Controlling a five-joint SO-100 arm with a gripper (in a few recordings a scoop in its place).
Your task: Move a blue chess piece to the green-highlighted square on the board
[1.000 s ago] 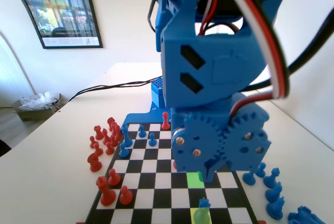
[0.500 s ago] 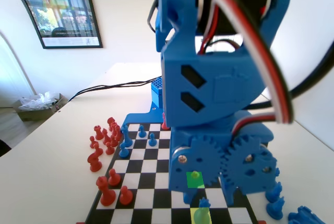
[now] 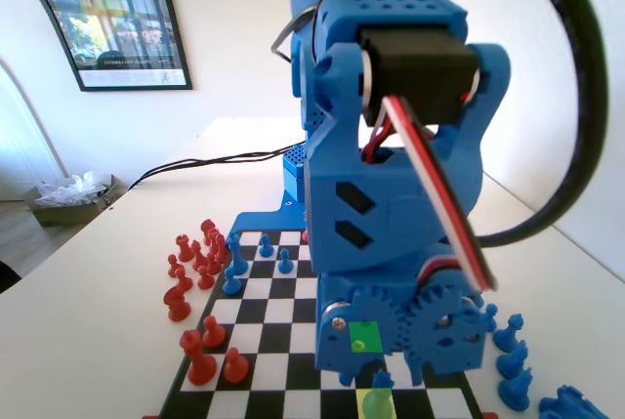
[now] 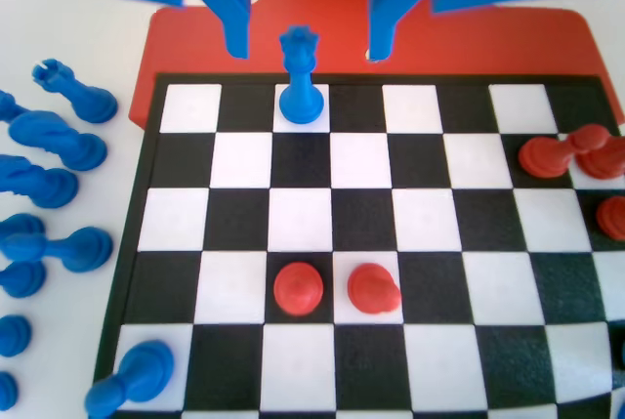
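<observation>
At the top of the wrist view, the pincer [image 4: 305, 43] hangs partly open, jaws either side of the blue chess piece [image 4: 300, 77], apparently lined up to grip it.

Crown-topped blue chess piece [image 4: 300, 77] upright on a white far-row square of the board [image 4: 371, 243].

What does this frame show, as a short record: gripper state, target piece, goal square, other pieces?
gripper: blue two-finger gripper open, fingers apart either side of the piece's crown, not touching it
target piece: small blue plastic chess piece with jagged crown, upright on a white square in the board's far row, wrist view
goal square: bright green highlighted square, no piece seen on it
board: black-and-white checkered board
other pieces: two red pawns mid-board; blue pieces off the board's left edge
</observation>
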